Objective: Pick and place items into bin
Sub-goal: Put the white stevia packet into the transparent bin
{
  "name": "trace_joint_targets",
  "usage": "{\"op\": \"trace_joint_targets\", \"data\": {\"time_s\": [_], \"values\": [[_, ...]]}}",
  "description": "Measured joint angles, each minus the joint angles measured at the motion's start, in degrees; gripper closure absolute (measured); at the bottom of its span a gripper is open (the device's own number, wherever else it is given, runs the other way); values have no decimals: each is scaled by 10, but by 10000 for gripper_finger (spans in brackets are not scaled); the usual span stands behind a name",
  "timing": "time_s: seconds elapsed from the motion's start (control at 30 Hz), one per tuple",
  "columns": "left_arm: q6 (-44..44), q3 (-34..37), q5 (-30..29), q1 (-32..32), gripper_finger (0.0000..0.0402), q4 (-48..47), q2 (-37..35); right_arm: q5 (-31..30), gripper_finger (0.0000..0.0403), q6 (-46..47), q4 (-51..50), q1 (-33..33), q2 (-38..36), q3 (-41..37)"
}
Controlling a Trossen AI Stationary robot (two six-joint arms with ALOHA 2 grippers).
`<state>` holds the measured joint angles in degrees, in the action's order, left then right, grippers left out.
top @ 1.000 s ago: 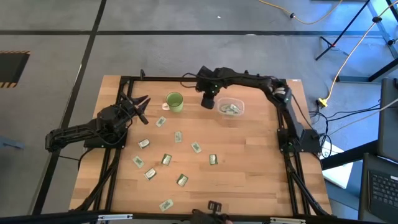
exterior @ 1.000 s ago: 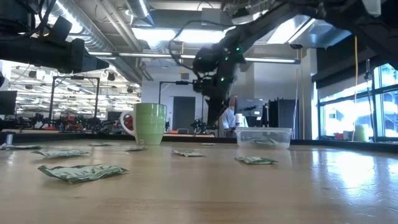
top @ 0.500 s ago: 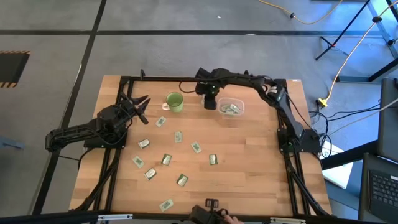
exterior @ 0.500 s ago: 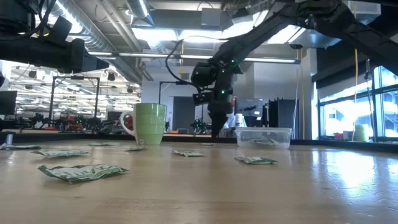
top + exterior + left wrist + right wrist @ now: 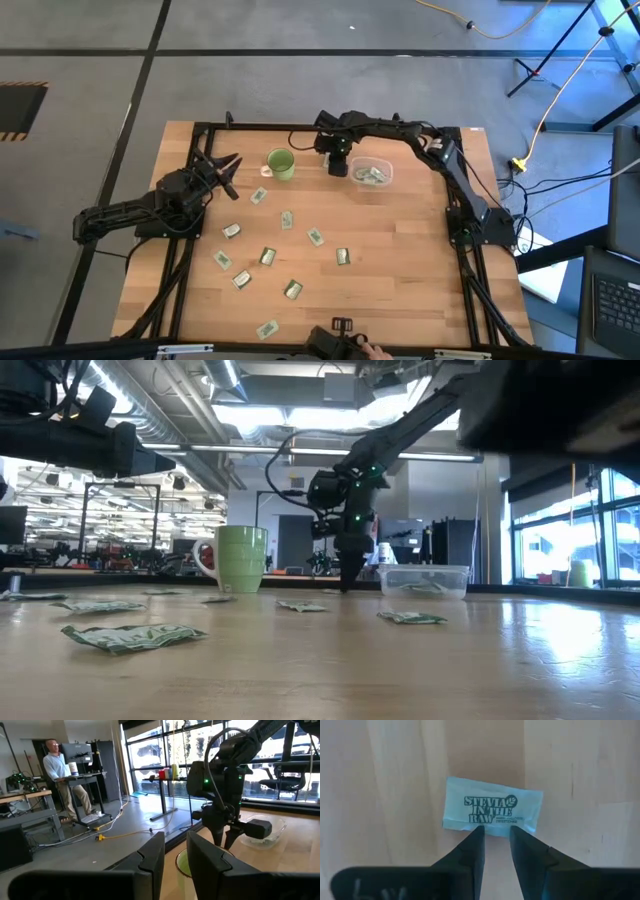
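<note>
Since a second ago the right gripper has dropped from above the table down to the wood between green mug and bin; left arm and loose packets unchanged.

Left to right: the left gripper is parked near the table's left side, pointing toward the mug, holding nothing. Its dark blocky fingers sit a narrow gap apart in the left wrist view.

Loose packets lie scattered over the middle of the wooden table, pale green and silvery, flat, rectangular, some crinkled. In the low view one crumpled packet lies nearest the camera. The mug is glossy green, cylindrical, with a handle, standing upright.

The right gripper points straight down, tips at or just above the table surface in the low view. The right wrist view shows one pale blue-green packet printed "STEVIA IN THE RAW", flat on the light wood grain, just beyond the two dark fingers. Fingers are slightly parted, a thin gap between them, reaching the packet's near edge; cannot tell if they touch it; not gripping it.

The bin is clear plastic, shallow, with rounded corners, just right of that gripper, with several packets already inside.
</note>
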<state>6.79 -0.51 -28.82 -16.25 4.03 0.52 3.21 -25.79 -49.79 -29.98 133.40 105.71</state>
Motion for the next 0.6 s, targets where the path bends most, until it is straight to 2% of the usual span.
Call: {"op": "trace_joint_targets", "data": {"time_s": [0.13, 0.6], "values": [[0, 0, 0, 0, 325, 0, 1, 1, 313, 0, -3, -1, 3, 1], [0, 0, 0, 0, 325, 0, 1, -4, 396, 4, -14, -1, 4, 1]]}}
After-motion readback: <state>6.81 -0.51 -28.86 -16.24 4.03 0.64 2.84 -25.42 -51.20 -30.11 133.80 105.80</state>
